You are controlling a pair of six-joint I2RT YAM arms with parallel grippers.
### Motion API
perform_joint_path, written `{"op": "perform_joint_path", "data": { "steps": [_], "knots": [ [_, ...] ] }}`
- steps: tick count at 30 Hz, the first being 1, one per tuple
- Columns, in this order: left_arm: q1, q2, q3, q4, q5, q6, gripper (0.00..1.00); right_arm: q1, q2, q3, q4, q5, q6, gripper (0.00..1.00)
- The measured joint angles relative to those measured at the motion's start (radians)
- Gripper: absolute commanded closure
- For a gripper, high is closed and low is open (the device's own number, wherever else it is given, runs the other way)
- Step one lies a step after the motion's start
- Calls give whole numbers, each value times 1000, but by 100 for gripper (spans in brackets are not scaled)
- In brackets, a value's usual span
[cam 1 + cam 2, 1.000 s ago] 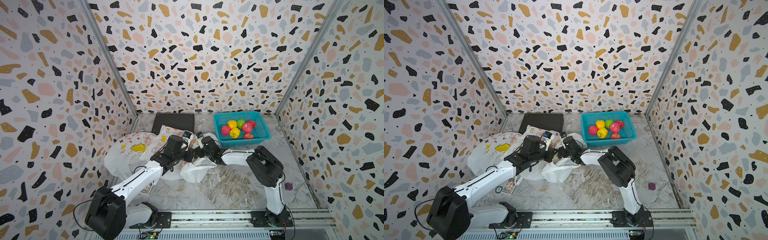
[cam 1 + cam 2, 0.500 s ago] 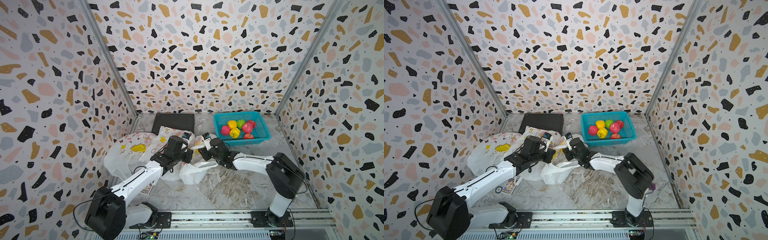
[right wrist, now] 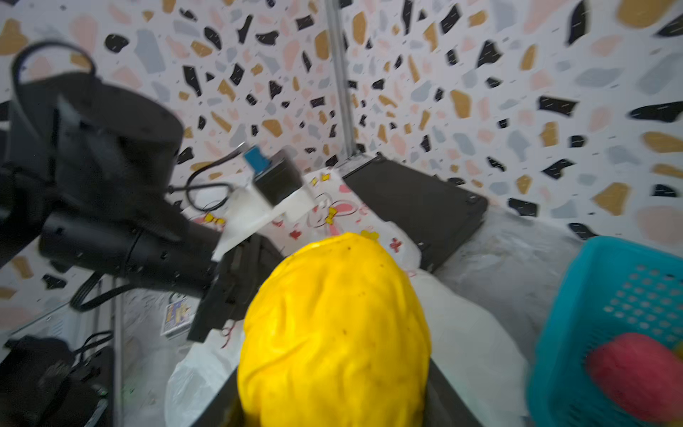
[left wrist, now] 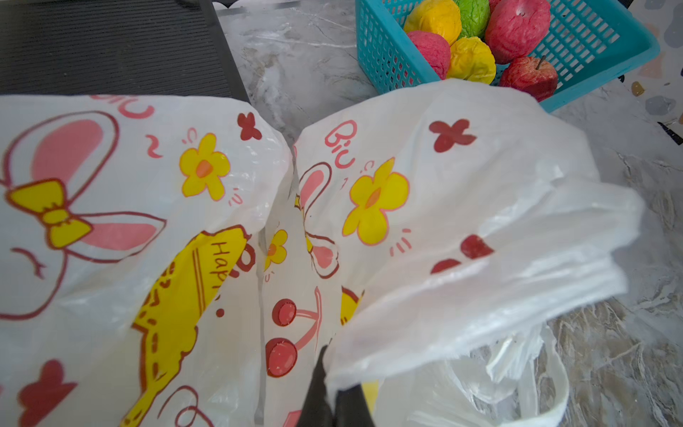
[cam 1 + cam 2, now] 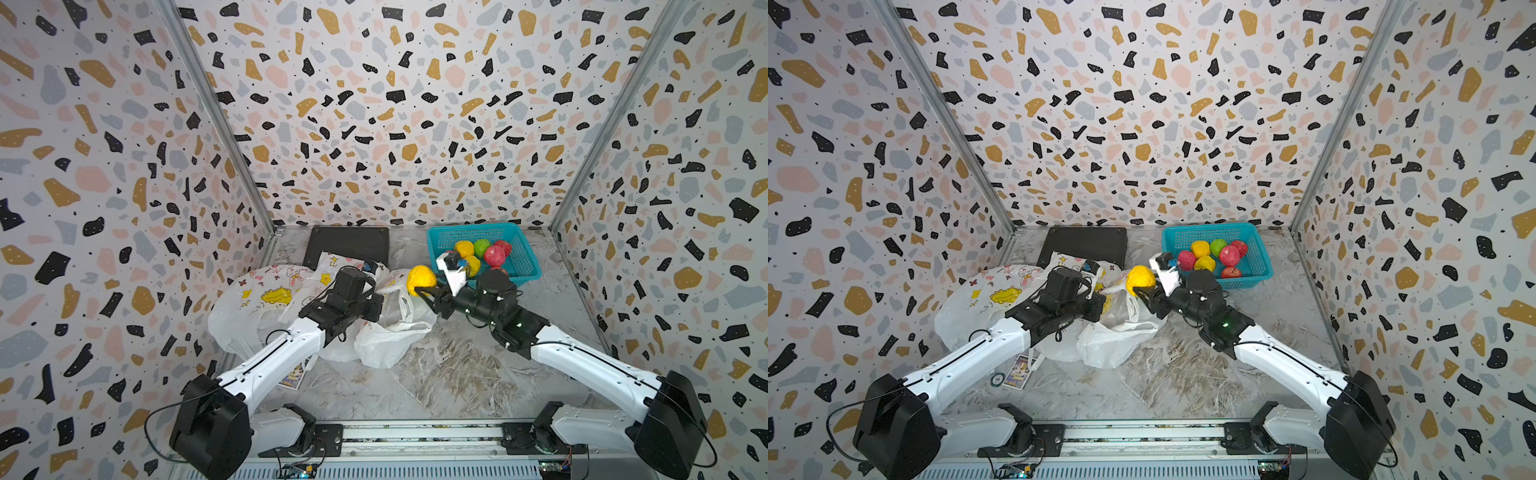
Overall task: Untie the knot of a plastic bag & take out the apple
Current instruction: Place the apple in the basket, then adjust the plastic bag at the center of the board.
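My right gripper (image 5: pixel 423 286) has its jaws partly spread and clamped on either side of the yellow apple (image 5: pixel 420 277). The apple is out of the bag, held above the desk (image 5: pixel 457 374) toward its back edge, between the white plastic bag (image 5: pixel 386 338) and the teal basket (image 5: pixel 473 227). In my right wrist view it fills the gap between my fingers (image 3: pixel 447 399). My left gripper (image 4: pixel 330 384) has its jaws pressed together on a fold of the bag's rim, beside printed bags (image 5: pixel 257 299) near the desk's left edge. The basket, holding more fruit (image 5: pixel 494 254), stands in the back right corner.
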Motion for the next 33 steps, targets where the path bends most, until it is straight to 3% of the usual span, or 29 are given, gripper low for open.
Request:
{"op": "perform_joint_path", "data": {
  "steps": [4, 6, 9, 12, 15, 21, 24, 27, 31, 33],
  "knots": [
    [-3, -17, 0, 2, 30, 2, 100, -212, 152, 138, -69, 124, 50, 69],
    [-10, -44, 0, 7, 55, 5, 100, -293, 310, 262, -121, 156, 63, 48],
    [-41, -93, 0, 27, 88, 14, 100, -386, 570, 463, -250, 159, 73, 1],
    [-63, -120, 0, 63, 121, 29, 100, -419, 706, 535, -366, 123, 61, 0],
    [-68, -119, -10, 92, 143, 41, 100, -409, 666, 455, -417, 70, 48, 0],
    [-68, -114, -48, 111, 182, 59, 100, -298, 206, 41, -240, -165, 31, 2],
    [-70, -114, -50, 120, 201, 62, 100, -201, 95, -80, -79, -296, 4, 2],
    [-74, -114, -50, 128, 222, 64, 100, -142, 142, -99, -39, -315, -38, 1],
    [-80, -126, -50, 127, 239, 64, 100, -147, 263, -57, -61, -239, -91, 3],
    [-80, -137, -51, 128, 246, 66, 100, -152, 298, -38, -62, -219, -106, 14]
  ]
}}
